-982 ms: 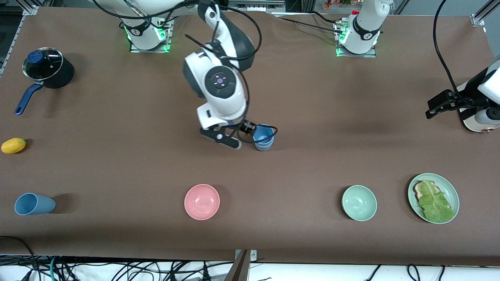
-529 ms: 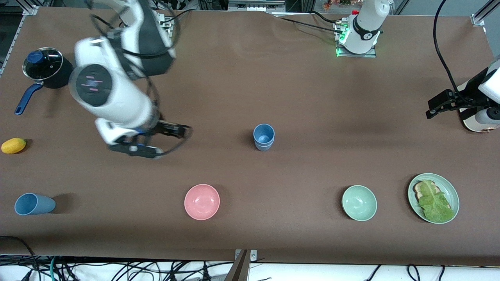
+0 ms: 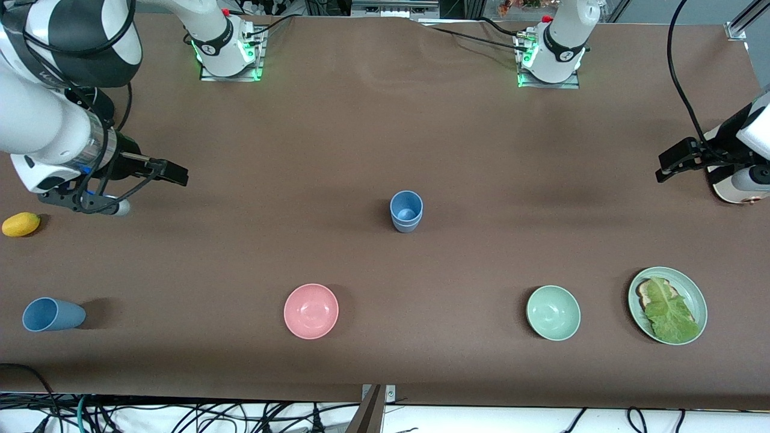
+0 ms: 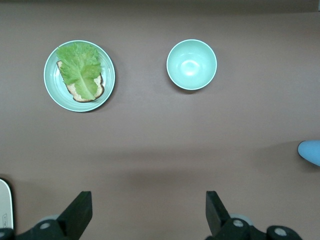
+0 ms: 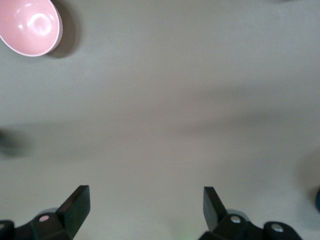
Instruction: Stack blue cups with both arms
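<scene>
My right gripper hangs with fingers spread wide and nothing between them, up over bare brown table at the right arm's end, near a yellow fruit. My left gripper waits, equally agape, over its own end. Two blue cups sit nested mid-table; a third cup lies on its side, I think. I read no writing anywhere. The pink bowl, green bowl and lettuce plate line the nearer edge.
</scene>
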You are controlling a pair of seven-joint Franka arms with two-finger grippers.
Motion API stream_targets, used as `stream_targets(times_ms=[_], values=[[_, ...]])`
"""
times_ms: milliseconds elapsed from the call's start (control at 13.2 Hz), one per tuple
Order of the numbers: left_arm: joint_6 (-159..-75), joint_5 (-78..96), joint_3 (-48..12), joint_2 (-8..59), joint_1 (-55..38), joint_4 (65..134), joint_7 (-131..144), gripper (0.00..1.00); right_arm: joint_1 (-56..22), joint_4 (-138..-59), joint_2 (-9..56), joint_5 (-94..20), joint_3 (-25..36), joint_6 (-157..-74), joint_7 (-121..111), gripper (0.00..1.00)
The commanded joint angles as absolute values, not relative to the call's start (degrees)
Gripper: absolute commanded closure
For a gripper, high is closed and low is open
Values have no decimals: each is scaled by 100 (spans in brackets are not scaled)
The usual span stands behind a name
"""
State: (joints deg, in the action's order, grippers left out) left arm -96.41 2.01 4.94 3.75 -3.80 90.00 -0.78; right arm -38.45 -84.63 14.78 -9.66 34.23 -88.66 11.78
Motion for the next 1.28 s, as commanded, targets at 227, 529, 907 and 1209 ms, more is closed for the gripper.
stream_targets(times_ms=[227,529,907,1209], values=[[-9519,44,492,343,-396,8930,-18,0,-1705,-8552,943,-354,1399,-8859,633,0],[-9519,44,492,343,-404,8938,-18,0,96,-9373,-83,79,-316,-8885,650,0],[-9510,44,492,343,-396,8930,-18,0,140,-9406,-212,53,-422,-8965,651,0],[-9501,44,492,343,-396,8930,-18,0,132,-9316,-141,70,-422,-8921,668,0]])
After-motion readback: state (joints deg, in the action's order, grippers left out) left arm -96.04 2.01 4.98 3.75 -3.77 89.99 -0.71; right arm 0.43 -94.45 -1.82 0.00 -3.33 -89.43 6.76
